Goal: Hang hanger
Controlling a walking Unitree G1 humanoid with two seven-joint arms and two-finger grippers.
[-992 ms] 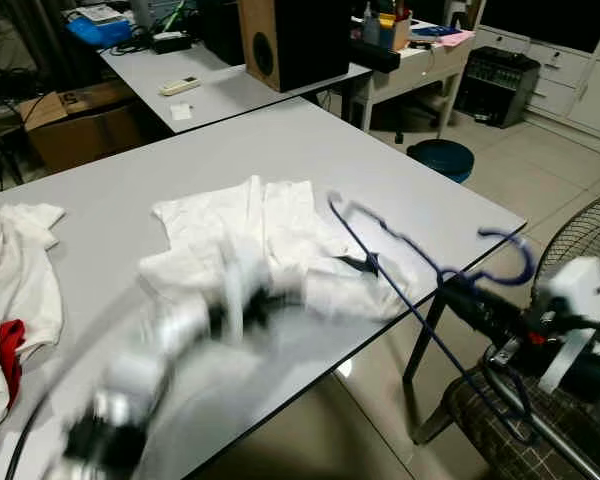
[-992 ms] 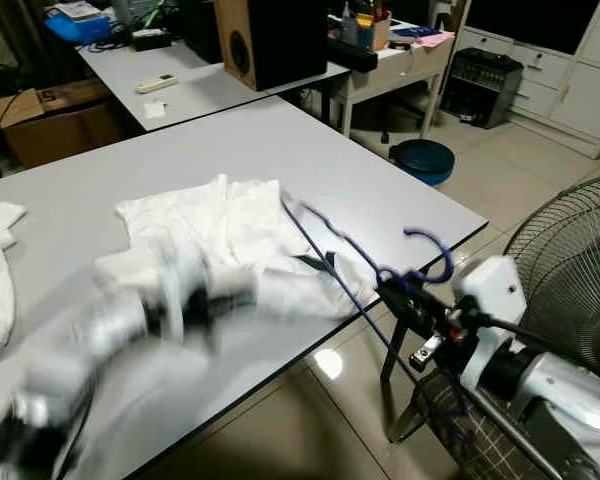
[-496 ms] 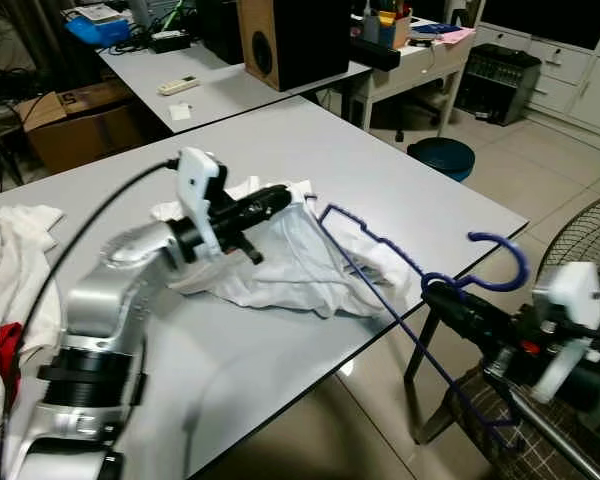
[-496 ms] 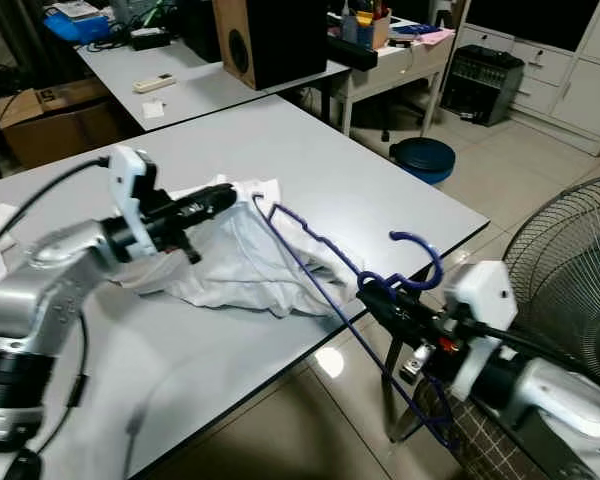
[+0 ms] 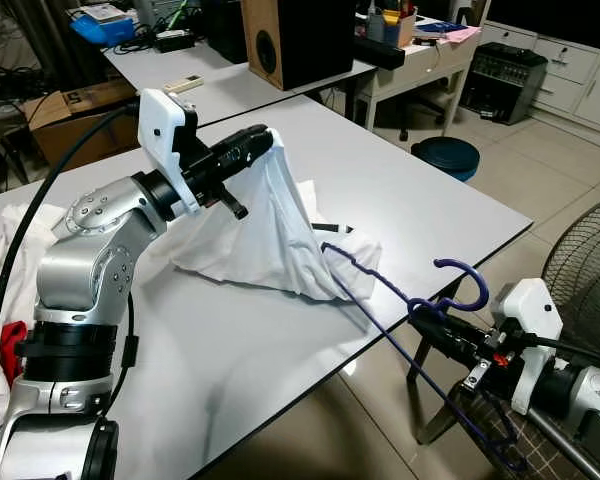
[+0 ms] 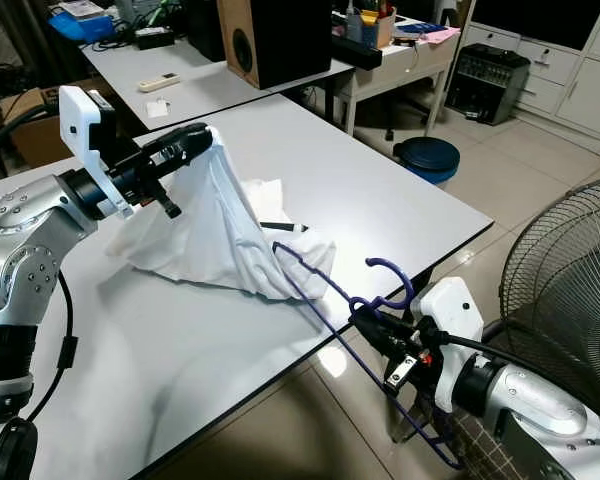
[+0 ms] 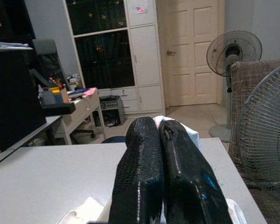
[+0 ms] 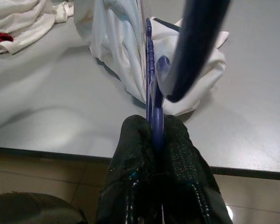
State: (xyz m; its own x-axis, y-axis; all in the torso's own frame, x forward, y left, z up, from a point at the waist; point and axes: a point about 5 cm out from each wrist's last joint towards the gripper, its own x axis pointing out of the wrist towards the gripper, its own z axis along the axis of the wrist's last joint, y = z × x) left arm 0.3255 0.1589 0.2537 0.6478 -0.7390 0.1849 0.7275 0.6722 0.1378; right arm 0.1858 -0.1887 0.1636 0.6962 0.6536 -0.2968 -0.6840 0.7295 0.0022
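My left gripper (image 5: 260,138) is shut on a white shirt (image 5: 270,230) and holds one edge of it up, so the cloth hangs like a tent down to the grey table (image 5: 410,190). In the left wrist view its fingers (image 7: 144,154) press together, with white cloth (image 7: 189,135) behind their tips. My right gripper (image 5: 420,314) is shut on a dark blue wire hanger (image 5: 365,283) just below its hook (image 5: 467,282), off the table's near right edge. The hanger's far shoulder reaches the shirt's lower hem. In the right wrist view the hanger (image 8: 150,60) runs from the shut fingers toward the shirt (image 8: 116,42).
A heap of white clothes with a red piece (image 5: 5,300) lies at the table's left end. A standing fan (image 5: 585,260) and a plaid chair (image 5: 480,425) are close on the right. A black speaker (image 5: 295,40) stands on the far desk, and a blue stool (image 5: 445,158) is behind the table.
My left arm has lifted one edge of the shirt up off the table. My right gripper has brought the hanger lower and closer to the shirt's hem.
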